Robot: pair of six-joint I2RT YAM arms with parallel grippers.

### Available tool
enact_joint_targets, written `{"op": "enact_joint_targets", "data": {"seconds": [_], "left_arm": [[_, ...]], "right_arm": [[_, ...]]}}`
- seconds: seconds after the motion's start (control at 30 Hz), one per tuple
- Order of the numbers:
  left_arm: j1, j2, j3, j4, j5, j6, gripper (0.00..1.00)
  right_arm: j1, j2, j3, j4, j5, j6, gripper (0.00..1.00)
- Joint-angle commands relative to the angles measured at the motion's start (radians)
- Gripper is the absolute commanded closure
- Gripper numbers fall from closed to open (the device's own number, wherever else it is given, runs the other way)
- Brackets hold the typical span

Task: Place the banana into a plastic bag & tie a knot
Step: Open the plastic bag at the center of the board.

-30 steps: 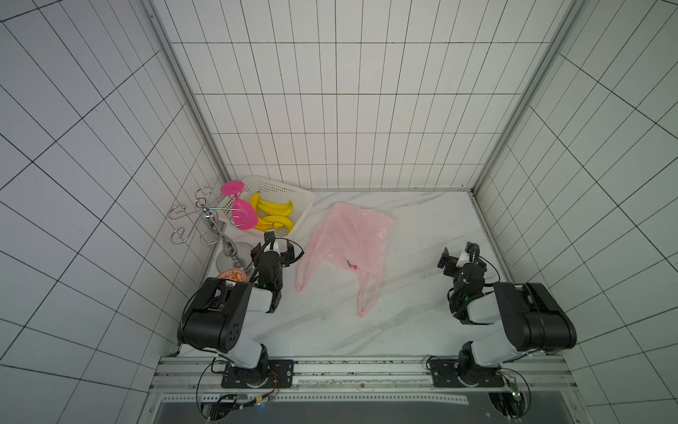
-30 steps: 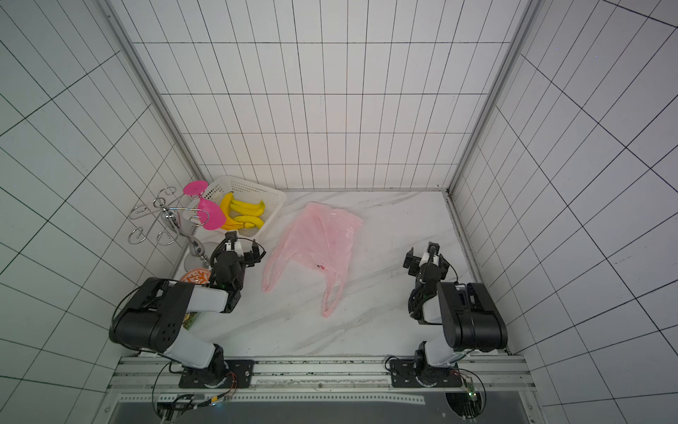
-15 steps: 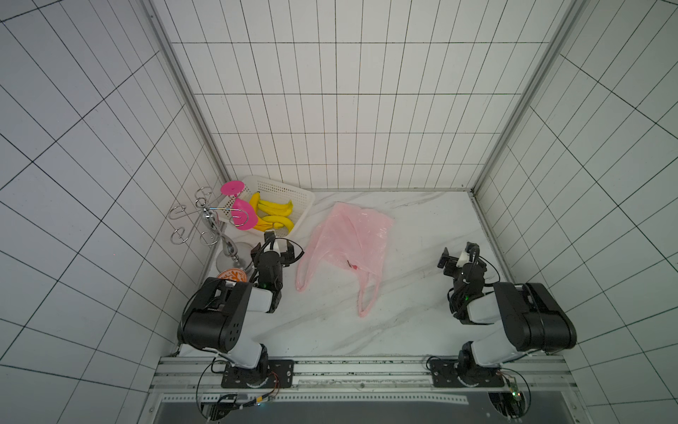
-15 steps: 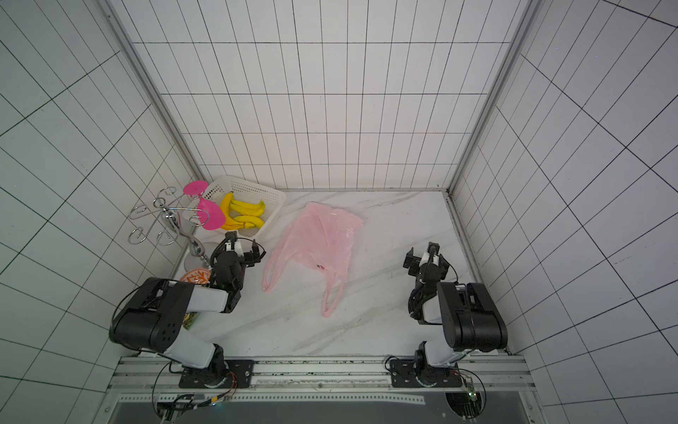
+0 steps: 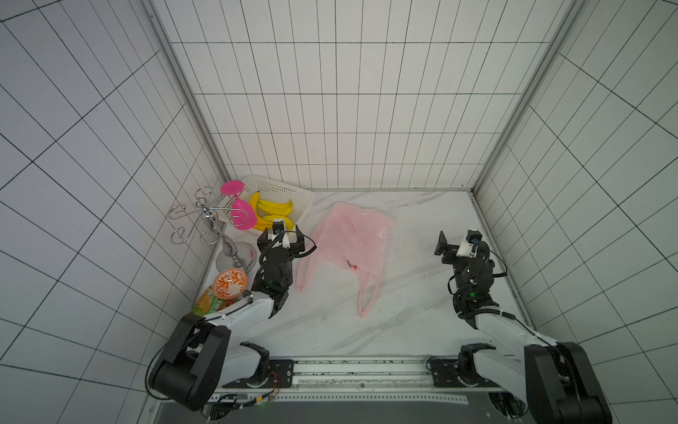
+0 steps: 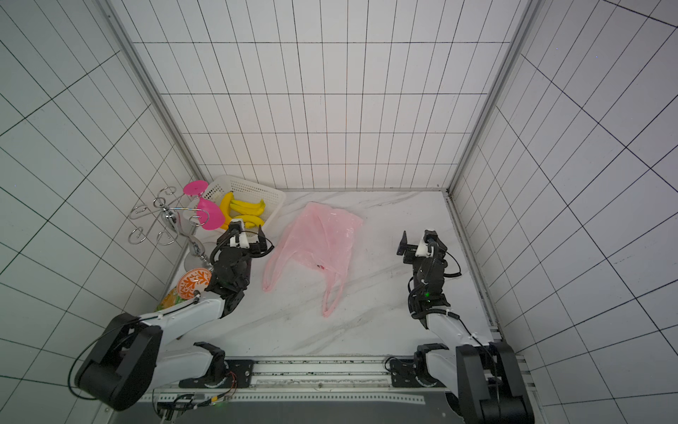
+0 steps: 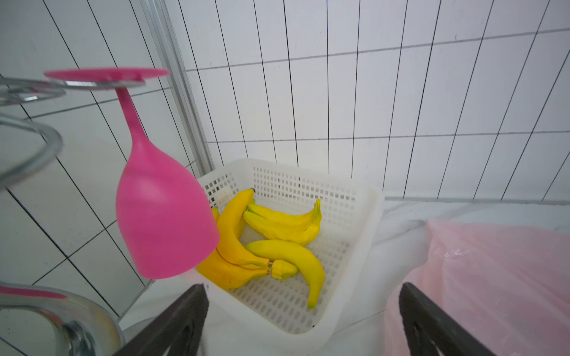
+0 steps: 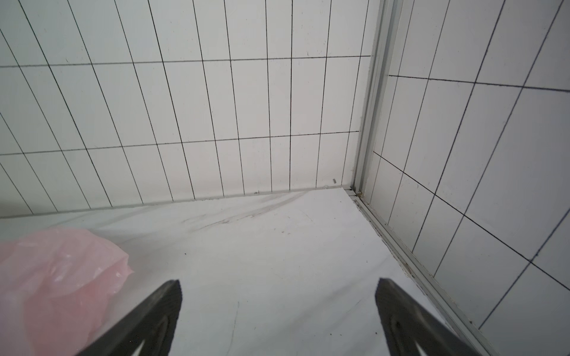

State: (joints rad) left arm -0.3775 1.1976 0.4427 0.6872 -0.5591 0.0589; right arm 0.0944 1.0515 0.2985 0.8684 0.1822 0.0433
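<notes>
Left gripper (image 5: 280, 231) (image 7: 302, 289): jaws stand wide apart, nothing between them. Right gripper (image 5: 456, 242) (image 8: 277, 283): jaws likewise wide and empty, over bare marble of the table (image 5: 403, 293) near the right wall.

I see the plastic bag (image 5: 352, 235) (image 6: 323, 238) lying flat on the table between the two arms. It is just beside the left gripper on its inner side and well apart from the right one. Its long axis runs from the back wall toward the arm bases. The closed end is toward the wall; the two handles (image 5: 363, 311) point toward the bases and lie apart as separate loops. A small red print (image 5: 353, 265) sits near the handle roots, too small to read.

Bananas (image 5: 273, 209) (image 7: 277, 225) lie in the white basket (image 5: 293, 191), just beyond the left fingertips in the back left corner.

Hard to make out:
- In both wrist views the bag (image 7: 493, 277) (image 8: 55, 271) is cut by the frame edge.
- A pink wine glass (image 7: 160, 222) hanging from the rack (image 5: 205, 216) covers part of the bunch.
- I cannot tell whether the bag's mouth is open
</notes>
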Motion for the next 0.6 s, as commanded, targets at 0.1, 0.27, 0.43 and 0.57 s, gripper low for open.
{"op": "enact_joint_targets", "data": {"seconds": [0.1, 0.27, 0.43, 0.57], "left_arm": [[-0.023, -0.214, 0.113, -0.429, -0.125, -0.303, 0.02], [0.060, -0.362, 0.152, -0.786, -0.032, -0.731, 0.02], [0.130, -0.447, 0.114, -0.833, 0.271, -0.659, 0.02], [0.069, -0.440, 0.131, -0.974, 0.287, -0.642, 0.02]], "right_arm": [[0.004, -0.118, 0.236, -0.408, -0.076, 0.332, 0.01], [-0.031, -0.181, 0.249, -0.533, -0.215, 0.460, 0.01], [0.148, -0.145, 0.358, -0.750, -0.187, 0.286, 0.01], [0.368, -0.115, 0.384, -0.886, -0.072, 0.255, 0.01]]}}
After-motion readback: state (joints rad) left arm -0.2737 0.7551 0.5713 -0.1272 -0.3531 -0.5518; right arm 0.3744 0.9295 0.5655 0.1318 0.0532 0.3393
